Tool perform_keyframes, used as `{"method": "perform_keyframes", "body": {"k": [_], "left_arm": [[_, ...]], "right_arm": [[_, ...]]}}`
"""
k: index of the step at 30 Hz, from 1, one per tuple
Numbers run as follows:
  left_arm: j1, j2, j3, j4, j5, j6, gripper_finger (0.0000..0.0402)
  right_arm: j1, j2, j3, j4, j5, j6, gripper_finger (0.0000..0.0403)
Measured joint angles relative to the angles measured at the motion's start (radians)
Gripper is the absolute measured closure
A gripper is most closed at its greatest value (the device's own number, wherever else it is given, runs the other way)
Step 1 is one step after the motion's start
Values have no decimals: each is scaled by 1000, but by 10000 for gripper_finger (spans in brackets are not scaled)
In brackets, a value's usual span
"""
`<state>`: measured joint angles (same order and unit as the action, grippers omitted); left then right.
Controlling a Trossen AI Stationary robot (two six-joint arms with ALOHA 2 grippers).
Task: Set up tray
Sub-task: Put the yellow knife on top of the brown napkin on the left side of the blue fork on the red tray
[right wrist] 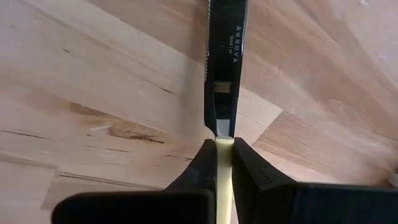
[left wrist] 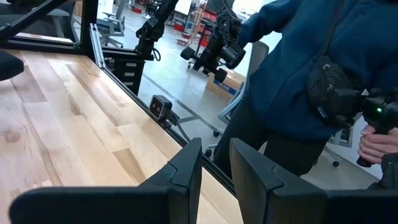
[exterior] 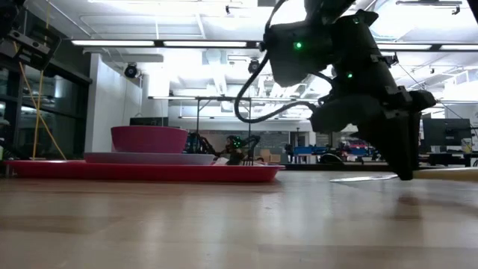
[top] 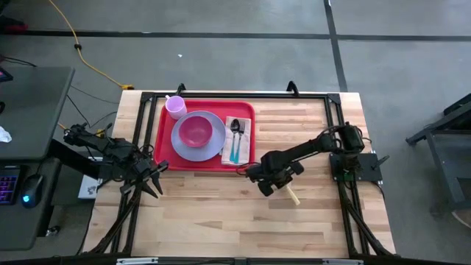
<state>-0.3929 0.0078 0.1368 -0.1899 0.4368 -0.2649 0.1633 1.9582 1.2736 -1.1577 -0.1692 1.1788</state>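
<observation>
The right gripper (right wrist: 224, 146) is clamped on the pale yellow handle of a steel table knife (right wrist: 225, 56), low over the wooden bench (top: 221, 213). Lift it level and lay it beside the fork and spoon on the large red plastic tray (top: 163, 147), which sits just left of this gripper. The left gripper (left wrist: 214, 165) waits part open beyond the tray's left edge, holding nothing.

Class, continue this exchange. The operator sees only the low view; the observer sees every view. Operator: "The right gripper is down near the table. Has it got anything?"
Observer: Yes. The right gripper is shut on a knife, pinching its pale handle, with the blade pointing ahead.
Operator: Is there cutlery on the tray already?
Observer: Two utensils lie on a napkin on the tray, right of the plate.
Operator: Where is the other arm?
Observer: The left gripper is open and holds nothing. It sits by the table's left edge, off the tray.
</observation>
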Motion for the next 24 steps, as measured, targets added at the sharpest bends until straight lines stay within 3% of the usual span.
{"method": "perform_keyframes", "body": {"k": [12, 24], "left_arm": [[0, 0, 0, 1, 0, -1, 286], [0, 0, 0, 0, 0, 0, 286]], "right_arm": [[-58, -10, 2, -8, -76, -52, 397], [-164, -158, 4, -30, -6, -45, 395]]}}
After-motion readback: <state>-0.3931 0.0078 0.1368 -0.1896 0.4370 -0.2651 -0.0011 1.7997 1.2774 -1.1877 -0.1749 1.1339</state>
